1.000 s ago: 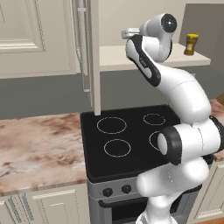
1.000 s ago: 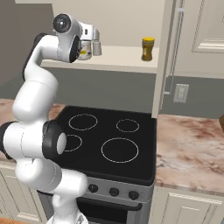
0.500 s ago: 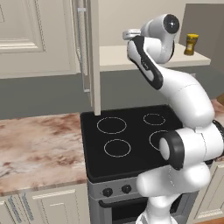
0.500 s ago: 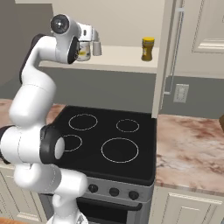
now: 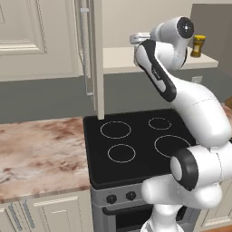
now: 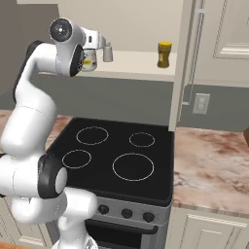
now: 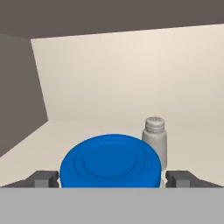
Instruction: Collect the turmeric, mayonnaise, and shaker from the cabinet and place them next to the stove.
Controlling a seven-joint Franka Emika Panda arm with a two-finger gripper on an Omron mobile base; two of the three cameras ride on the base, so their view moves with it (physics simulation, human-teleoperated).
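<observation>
Gripper (image 7: pixel 112 178) set astride the mayonnaise (image 7: pixel 109 162), one dark finger (image 7: pixel 44 178) just beside each edge of the blue lid. Jaws wide. The pads already hold the jar.

Mayonnaise held in the gripper, over the front of the cabinet (image 6: pixel 187 58) shelf, at its left end above the stove (image 6: pixel 121 155). Shaker (image 7: pixel 154 138) just behind it and slightly to the right in the hand view, near but seemingly not touching. Turmeric (image 6: pixel 164 54) further along the same shelf, well apart from both.

Likely step: drawing the gripped jar out of the cabinet.

To do it well:
- Keep the lid centred between the fingers.
- Keep the jaws closed evenly on the jar.
- Draw straight back toward the robot, away from the shaker.
- Mind the open door edge hanging beside the shelf.

Arm (image 5: pixel 195 104) stretched high from the base in front of the stove, forearm rising steeply, wrist bent over at shelf height so the hand points into the cabinet roughly level.
</observation>
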